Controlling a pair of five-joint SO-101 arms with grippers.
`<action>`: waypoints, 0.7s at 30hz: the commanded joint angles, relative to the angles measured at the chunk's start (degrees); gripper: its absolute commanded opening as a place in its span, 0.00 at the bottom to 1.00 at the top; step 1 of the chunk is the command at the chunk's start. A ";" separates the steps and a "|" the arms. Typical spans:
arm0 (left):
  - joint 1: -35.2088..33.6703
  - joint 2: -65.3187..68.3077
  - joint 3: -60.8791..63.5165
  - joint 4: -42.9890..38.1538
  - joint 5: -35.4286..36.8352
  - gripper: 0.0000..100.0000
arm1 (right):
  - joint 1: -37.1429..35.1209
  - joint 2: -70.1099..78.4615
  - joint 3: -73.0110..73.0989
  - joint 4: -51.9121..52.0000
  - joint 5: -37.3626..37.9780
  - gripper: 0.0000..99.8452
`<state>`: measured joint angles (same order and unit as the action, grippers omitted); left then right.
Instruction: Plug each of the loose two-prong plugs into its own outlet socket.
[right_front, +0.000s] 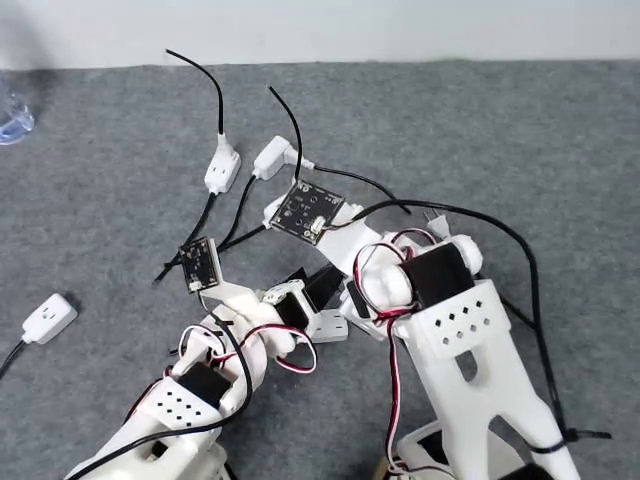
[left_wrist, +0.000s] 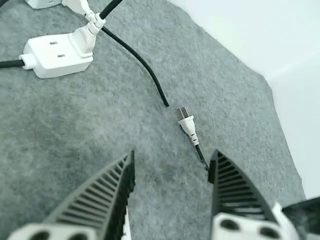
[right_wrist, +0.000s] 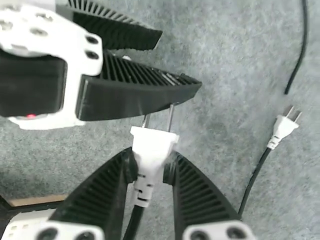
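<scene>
- High view: the left arm and right arm both fold low over the grey carpet, with their working ends crowded together. A socket block lies just beyond them. A lone outlet sits well out on the left arm's side, and it looks unoccupied, so I judge it a likely target.
- Left wrist view: the left gripper is spread wide and holds nothing. A loose plug lies flat on the carpet just ahead of the fingertips, inside the gap and closer to one jaw, with its prongs pointing away. The wide opening suits coming down around that plug's body. Farther ahead and to one side, the socket block already has a seated plug in its end.
- Right wrist view: the right gripper is clamped on a held plug. It grips the body, which leaves both prongs bare past the fingertips and ready to insert. The prongs point at the open left gripper, which is very close ahead. This crowding could hinder either arm. The loose plug lies apart, off to one side.
</scene>
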<state>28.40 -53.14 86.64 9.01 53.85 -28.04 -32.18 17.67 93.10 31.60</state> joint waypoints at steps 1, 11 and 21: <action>0.26 -0.97 -0.31 -0.18 -0.53 0.23 | -0.84 -2.07 -5.01 -0.57 -0.79 0.01; 0.26 -0.97 -0.31 -0.18 -0.53 0.23 | -0.84 -2.07 -4.75 -0.75 -0.79 0.01; 3.25 -0.97 0.40 -0.09 -1.93 0.23 | -0.92 -1.98 -4.66 -2.15 -0.70 0.01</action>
<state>29.36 -53.14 87.25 9.01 53.85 -28.04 -32.53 16.35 93.10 31.60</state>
